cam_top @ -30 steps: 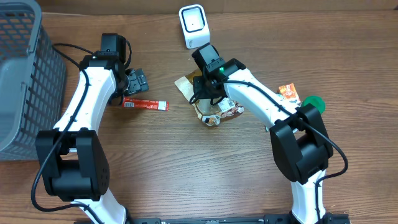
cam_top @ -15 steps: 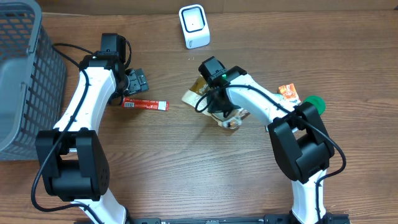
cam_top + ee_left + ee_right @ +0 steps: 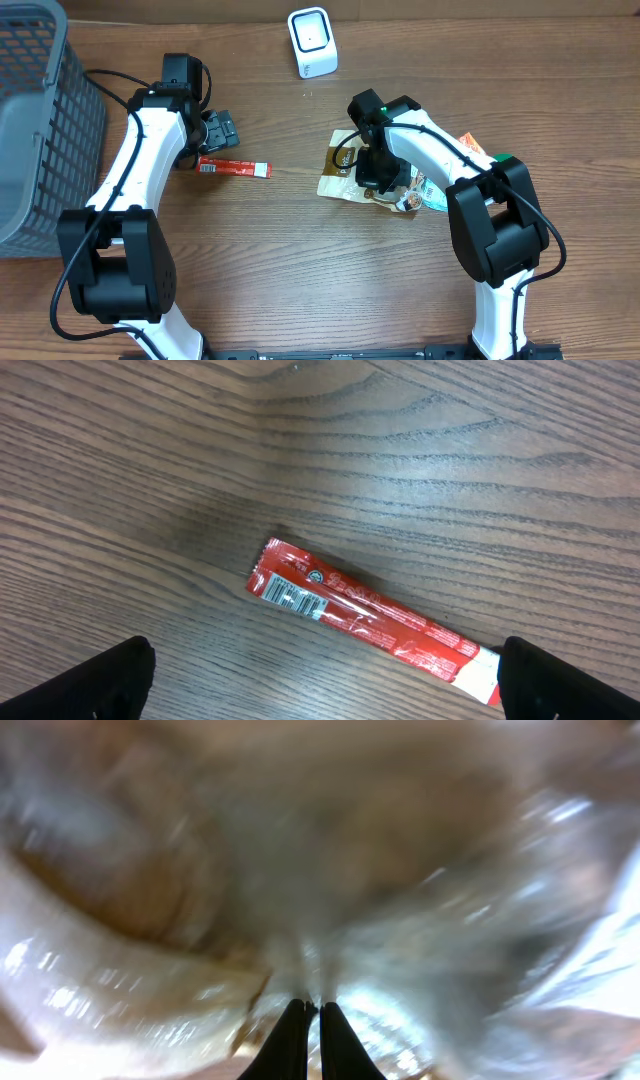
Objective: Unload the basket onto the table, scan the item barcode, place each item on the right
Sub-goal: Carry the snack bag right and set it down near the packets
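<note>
Mock shop checkout, set up on a robot lab bench.
Wood-grain table (image 3: 300, 290) with a small white boxy barcode scanner (image 3: 312, 42) at the far edge and a grey plastic mesh shopping basket (image 3: 82, 130) on the left. Retail snacks lie around: a long red foil stick wrapper (image 3: 234, 168) with a printed barcode, and a crinkly brown foil packet (image 3: 343, 172). White-and-black left robot arm (image 3: 150, 150) and matching right robot arm (image 3: 432, 160) work over it.

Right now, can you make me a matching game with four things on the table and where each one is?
Things:
1. red packet
2. white scanner
3. grey basket
4. snack bag

Places:
A. far left side
B. pinched in the right end effector
C. far edge, middle
D. lying loose by the left end effector

Pairs: 1-D, 2-C, 3-A, 4-B
</note>
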